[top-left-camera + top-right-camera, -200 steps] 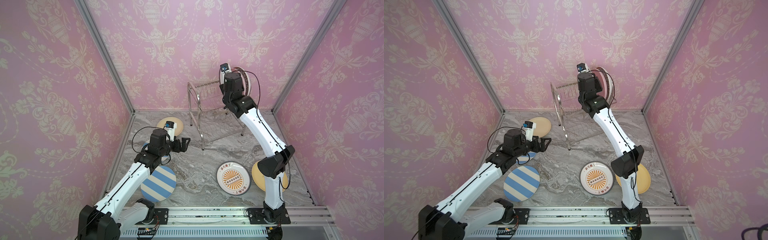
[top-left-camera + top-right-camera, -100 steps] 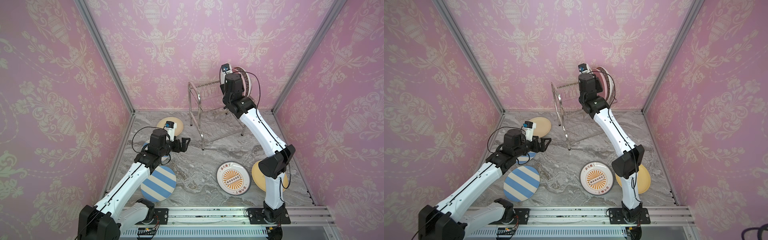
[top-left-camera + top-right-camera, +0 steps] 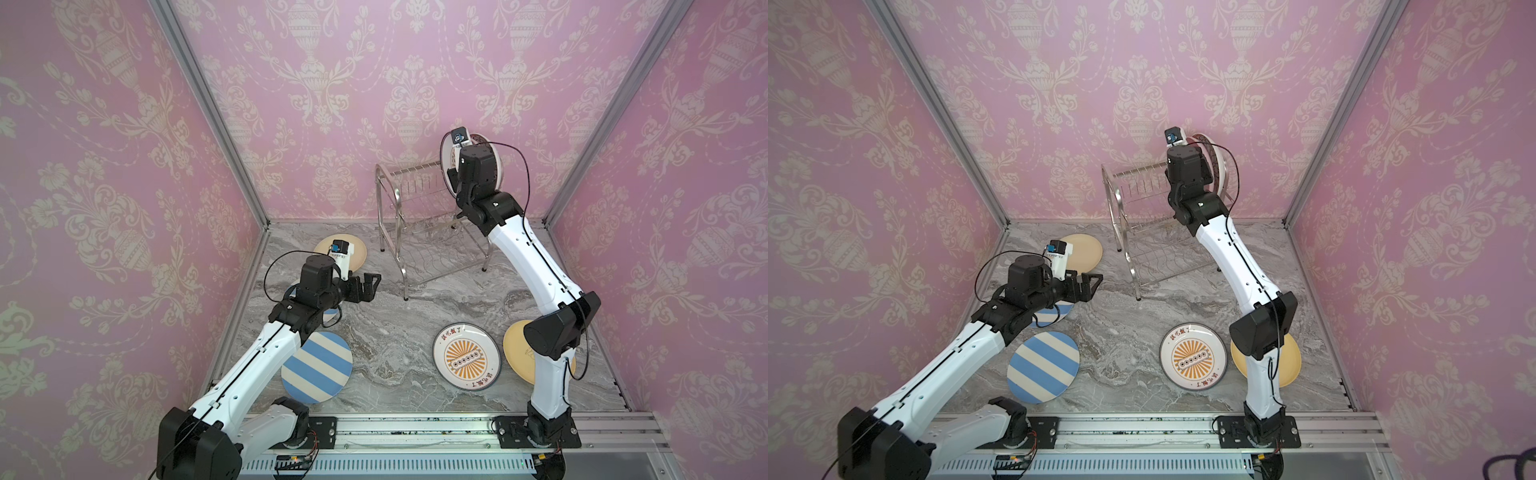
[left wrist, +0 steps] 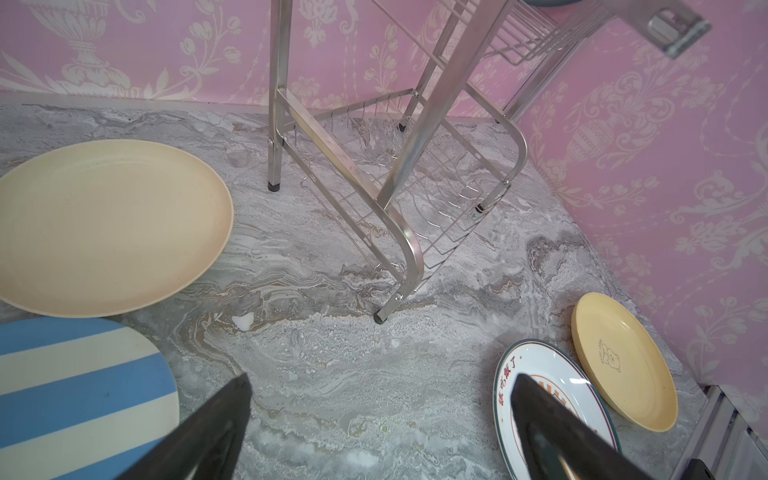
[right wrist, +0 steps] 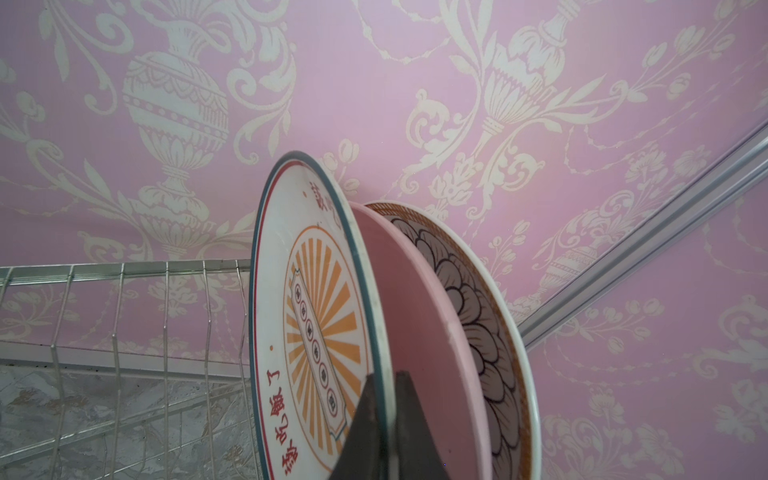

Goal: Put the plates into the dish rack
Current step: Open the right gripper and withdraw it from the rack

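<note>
A: How many plates are in the rack (image 4: 277, 124)?

B: Three stand on edge at the right end of its upper tier. There is a sunburst plate (image 5: 316, 316), the pink plate (image 5: 415, 324) just behind it, and the petal plate (image 5: 478, 307) last, all close together.

A: Is the sunburst one free?

B: No. The right gripper (image 5: 385, 376) is pinched on its rim, with a finger on each face. Whether the plate's lower edge sits in a slot is hidden.

A: And the left gripper (image 3: 370, 286)?

B: Its jaws are spread and hold nothing. It hovers over the table (image 3: 415, 299), toward the left edge.

A: What is left?

B: Five plates lie flat on the table. A cream plate (image 4: 108, 224) is near the back left corner. A striped plate (image 3: 1059, 313) lies partly under the left arm, and the second striped plate (image 3: 318, 368) is near the front left. The second sunburst plate (image 3: 465, 361) is near the front right, with the second cream plate (image 3: 513, 349) just beside it, partly under the right arm.

A: So how far along is it?

B: Probably under halfway. The third plate is going in, five wait, and the lower tier is bare.
</note>
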Controlling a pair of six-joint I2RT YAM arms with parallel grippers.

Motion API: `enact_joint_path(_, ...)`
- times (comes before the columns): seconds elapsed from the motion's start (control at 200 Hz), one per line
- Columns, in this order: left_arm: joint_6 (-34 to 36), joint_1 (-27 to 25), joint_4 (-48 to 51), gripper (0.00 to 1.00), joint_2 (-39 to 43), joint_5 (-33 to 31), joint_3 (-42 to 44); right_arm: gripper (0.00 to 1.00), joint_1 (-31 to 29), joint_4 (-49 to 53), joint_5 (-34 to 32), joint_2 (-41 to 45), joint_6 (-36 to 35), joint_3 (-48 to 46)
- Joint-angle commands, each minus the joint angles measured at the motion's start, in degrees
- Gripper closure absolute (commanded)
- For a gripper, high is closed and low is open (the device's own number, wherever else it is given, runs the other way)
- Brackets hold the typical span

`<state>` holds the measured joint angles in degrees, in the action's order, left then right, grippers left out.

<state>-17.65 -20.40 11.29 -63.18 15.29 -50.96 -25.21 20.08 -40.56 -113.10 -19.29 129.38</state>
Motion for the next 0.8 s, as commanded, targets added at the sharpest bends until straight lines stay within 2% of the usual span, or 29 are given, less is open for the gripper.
enact_joint_path(0.0, 0.8, 0.5, 1.3, 0.01, -1.0, -0.7, -2.6, 0.91, 1.5, 3.8, 4.1, 3.3, 4.7, -4.0)
enact_joint_path(0.09, 0.6, 0.5, 1.4, 0.01, -1.2, -0.8, -2.7, 0.89, 1.8, 2.9, 4.1, 4.5, 4.7, -6.1)
enact_joint_path(0.205, 0.3, 0.4, 1.4, 0.01, -1.1, -0.5, -2.4, 0.74, 1.8, 2.9, 4.5, 5.3, 4.8, -6.9)
enact_joint_path(0.3, -0.2, 0.4, 1.1, 0.01, -0.9, -0.5, -2.0, 0.70, 1.8, 3.1, 4.5, 5.4, 4.5, -6.8)
enact_joint_path(0.505, -0.5, 0.5, 0.6, 0.01, -0.7, -0.1, -1.4, 0.51, 1.3, 5.2, 4.2, 5.4, 4.3, -4.9)
enact_joint_path(0.796, -0.3, 0.5, 0.4, 0.01, -0.8, 0.3, -1.3, 0.34, -0.2, 9.3, 3.0, 6.6, 3.8, -2.9)
